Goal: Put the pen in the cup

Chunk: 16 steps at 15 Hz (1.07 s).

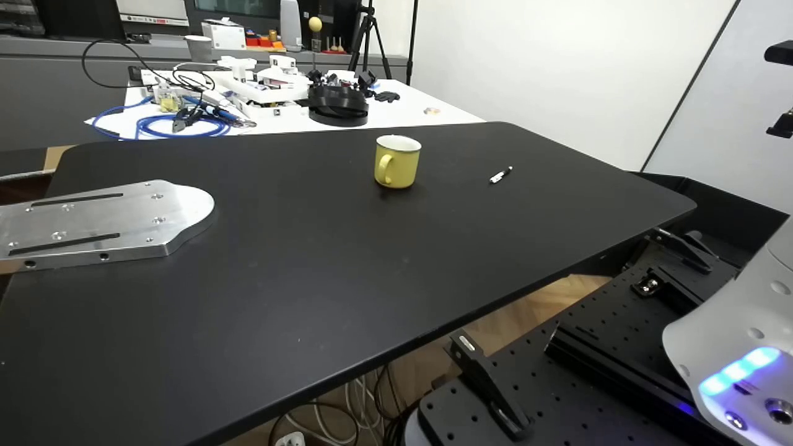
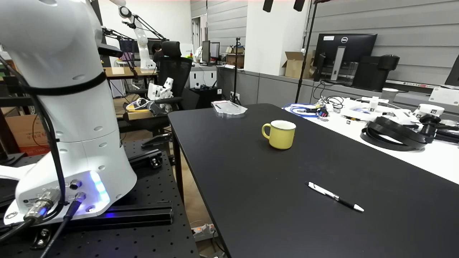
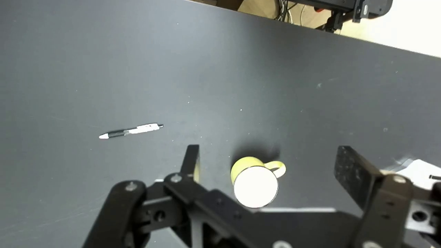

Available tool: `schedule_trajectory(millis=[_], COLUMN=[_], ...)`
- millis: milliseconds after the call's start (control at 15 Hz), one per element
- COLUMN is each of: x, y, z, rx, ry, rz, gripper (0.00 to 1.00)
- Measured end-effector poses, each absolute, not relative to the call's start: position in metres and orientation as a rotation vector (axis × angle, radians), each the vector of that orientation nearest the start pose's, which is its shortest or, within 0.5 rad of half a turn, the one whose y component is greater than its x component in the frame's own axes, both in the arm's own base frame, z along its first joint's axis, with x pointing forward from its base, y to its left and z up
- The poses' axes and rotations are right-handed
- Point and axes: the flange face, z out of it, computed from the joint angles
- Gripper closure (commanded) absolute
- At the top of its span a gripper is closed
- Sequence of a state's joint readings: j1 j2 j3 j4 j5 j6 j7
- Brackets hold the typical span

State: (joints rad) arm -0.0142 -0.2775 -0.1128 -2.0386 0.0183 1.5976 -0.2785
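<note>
A thin black-and-white pen lies flat on the black table in both exterior views (image 1: pixel 500 175) (image 2: pixel 335 197) and at the left in the wrist view (image 3: pixel 131 131). A yellow cup with a white inside and a side handle stands upright on the table in both exterior views (image 1: pixel 396 166) (image 2: pixel 282 137). The cup (image 3: pixel 247 164) also shows in the wrist view, between the fingers but well below them. My gripper (image 3: pixel 270 147) is wide open and empty, high above the table. The pen lies apart from the cup, left of both fingers in the wrist view. The gripper is outside one exterior view, and its fingertips show at the top edge of the other.
A silver metal plate (image 1: pixel 118 214) lies on the black table (image 1: pixel 297 266), at its far end in an exterior view (image 2: pixel 228 108). A white table (image 1: pixel 427 106) with cables and parts adjoins the black one. The robot base (image 2: pixel 75 172) stands beside the table edge.
</note>
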Motion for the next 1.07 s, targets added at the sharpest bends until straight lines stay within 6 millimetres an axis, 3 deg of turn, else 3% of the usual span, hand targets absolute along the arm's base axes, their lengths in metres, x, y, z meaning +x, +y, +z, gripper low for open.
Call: schedule_trajectory(millis=[267,600,800,1067], x=[0.468,0.489,0.501,0.521], y=[-0.092,-0.167,-0.218,-0.273], z=[0.556,0.575,0.561,0.521], rx=[-3.081,-3.037,-2.984,-2.891], ry=[0.018,0.362,0.566,0.842], rz=[0.064,-0.076,-0.128,-0.205], gripper=[0.00,0.00,0.00,0.00])
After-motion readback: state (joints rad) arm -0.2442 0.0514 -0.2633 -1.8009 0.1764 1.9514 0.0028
